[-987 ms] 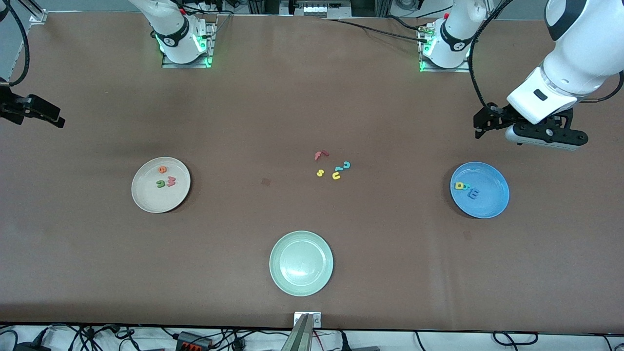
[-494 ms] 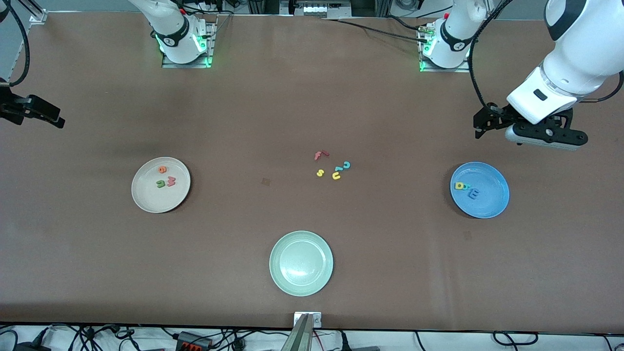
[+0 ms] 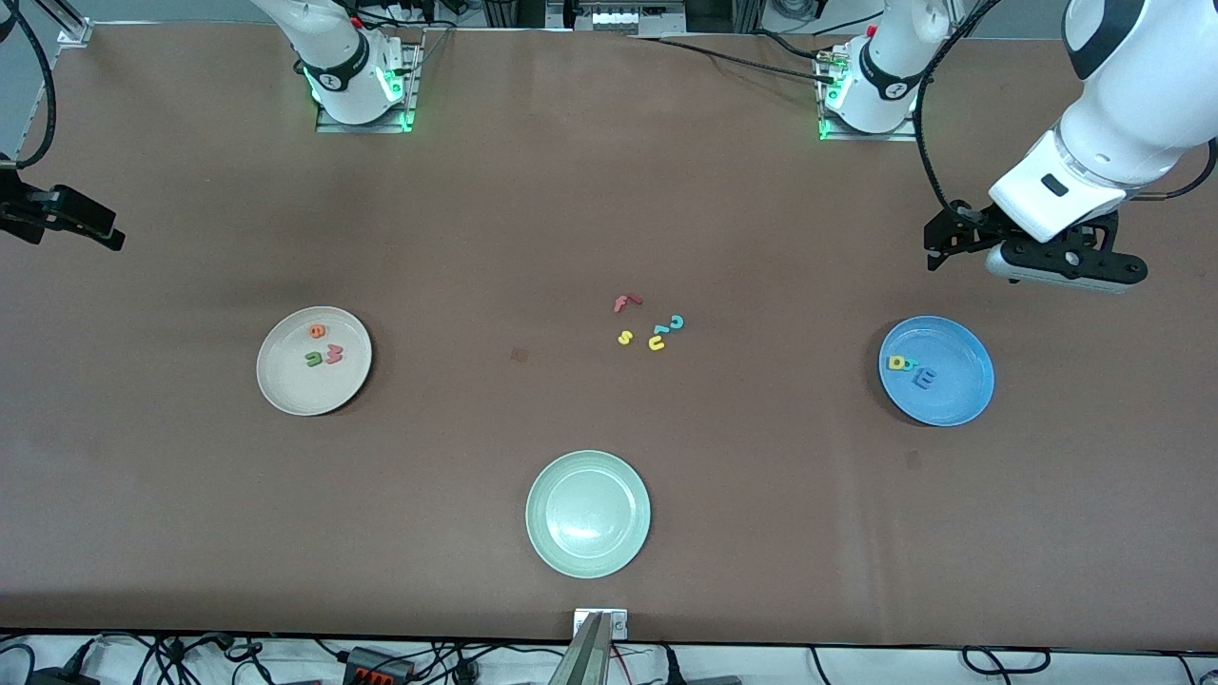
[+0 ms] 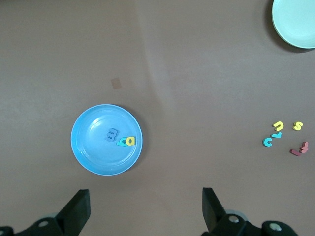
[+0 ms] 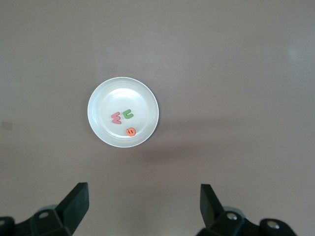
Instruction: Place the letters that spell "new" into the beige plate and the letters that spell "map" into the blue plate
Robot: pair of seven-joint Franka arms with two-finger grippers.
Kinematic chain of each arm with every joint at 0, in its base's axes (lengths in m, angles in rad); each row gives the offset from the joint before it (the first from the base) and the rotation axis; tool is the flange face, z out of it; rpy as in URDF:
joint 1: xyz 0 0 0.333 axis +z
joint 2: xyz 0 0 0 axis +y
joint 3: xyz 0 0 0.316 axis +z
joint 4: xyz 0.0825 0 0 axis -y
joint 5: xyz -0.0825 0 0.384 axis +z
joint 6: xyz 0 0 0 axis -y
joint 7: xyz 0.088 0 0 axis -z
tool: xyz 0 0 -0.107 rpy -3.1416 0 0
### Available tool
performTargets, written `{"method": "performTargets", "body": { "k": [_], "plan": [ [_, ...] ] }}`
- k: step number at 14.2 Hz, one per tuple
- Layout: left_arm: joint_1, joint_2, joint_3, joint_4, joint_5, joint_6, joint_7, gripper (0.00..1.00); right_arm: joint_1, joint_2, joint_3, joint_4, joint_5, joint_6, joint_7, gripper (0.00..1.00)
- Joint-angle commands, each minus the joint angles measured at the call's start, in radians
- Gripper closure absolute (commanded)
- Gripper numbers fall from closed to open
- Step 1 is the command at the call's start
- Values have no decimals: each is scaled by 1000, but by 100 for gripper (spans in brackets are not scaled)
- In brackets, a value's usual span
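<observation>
The beige plate [image 3: 290,381] [image 5: 106,105] holds the orange e [image 3: 317,331] [image 5: 130,132], the green n [image 3: 312,359] [image 5: 128,114] and the pink w [image 3: 334,354] [image 5: 116,118]. In the blue plate [image 3: 961,390] [image 4: 93,142] lie the blue m [image 3: 924,379] [image 4: 112,133], the yellow a [image 3: 896,362] [image 4: 130,141] and the teal p [image 3: 909,364] [image 4: 120,142]. My left gripper [image 3: 937,249] [image 4: 146,206] hangs open and empty over bare table beside the blue plate. At the right arm's end of the table, my right gripper [image 3: 95,228] [image 5: 142,204] is open and empty, high above the table.
A pale mint-green plate [image 3: 588,514] [image 4: 300,19] sits empty near the front camera. Mid-table lie a red f [image 3: 626,303], a yellow s [image 3: 625,337], a yellow u [image 3: 657,342] and a teal c [image 3: 676,322].
</observation>
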Motion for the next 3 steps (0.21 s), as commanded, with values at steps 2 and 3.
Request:
{"method": "performTargets", "body": {
  "k": [2,3],
  "plan": [
    [7,-9,-5,8,1,-20,7,0,5,-13,-5,-15,-17,13,-19,0],
    [7,-9,-5,8,1,-20,7,0,5,-13,-5,-14,-17,13,-19,0]
  ]
}}
